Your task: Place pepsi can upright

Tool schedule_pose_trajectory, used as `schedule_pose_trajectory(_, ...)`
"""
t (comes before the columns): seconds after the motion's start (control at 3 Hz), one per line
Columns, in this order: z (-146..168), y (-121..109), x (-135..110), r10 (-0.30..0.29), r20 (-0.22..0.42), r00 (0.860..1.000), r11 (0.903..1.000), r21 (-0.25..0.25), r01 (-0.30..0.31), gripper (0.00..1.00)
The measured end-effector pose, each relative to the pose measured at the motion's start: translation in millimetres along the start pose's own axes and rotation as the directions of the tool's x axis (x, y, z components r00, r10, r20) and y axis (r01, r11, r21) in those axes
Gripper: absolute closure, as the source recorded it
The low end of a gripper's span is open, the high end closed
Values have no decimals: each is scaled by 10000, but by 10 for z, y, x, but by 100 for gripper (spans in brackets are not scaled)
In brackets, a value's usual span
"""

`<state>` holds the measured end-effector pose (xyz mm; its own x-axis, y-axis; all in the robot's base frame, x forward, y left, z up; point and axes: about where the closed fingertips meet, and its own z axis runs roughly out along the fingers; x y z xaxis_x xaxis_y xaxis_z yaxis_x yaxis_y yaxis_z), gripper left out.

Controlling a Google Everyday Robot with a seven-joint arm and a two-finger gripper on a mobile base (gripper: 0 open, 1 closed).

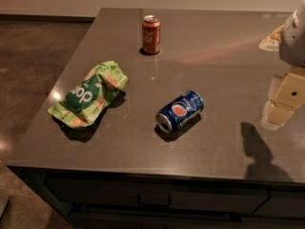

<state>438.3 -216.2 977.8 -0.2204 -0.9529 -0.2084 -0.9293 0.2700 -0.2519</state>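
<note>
The pepsi can [180, 111] is lying on its side just right of the frame's centre, not standing upright. Its dark blue body is running diagonally, one silver end facing the lower left, the other pointing to the upper right. The round red-white-blue logo is showing on top. The gripper [281, 106] is hanging at the right edge, well apart from the can.

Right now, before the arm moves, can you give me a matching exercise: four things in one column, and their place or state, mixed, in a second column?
Things:
1. pepsi can
2. red cola can
3. green snack bag
4. gripper

Places or states:
A. stands upright, at the back
B. at the far right, touching no can
C. lies on its side, in the middle
D. crumpled, on the left

Pairs: 1-C, 2-A, 3-D, 4-B.
</note>
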Motion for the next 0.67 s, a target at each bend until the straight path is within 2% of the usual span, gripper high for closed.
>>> schedule_pose_trajectory(0.33,0,0,0,0,0,10000,10000,0,0,0)
schedule_pose_trajectory(0.67,97,-67,-218,-757,173,9970,9966,-313,762,0)
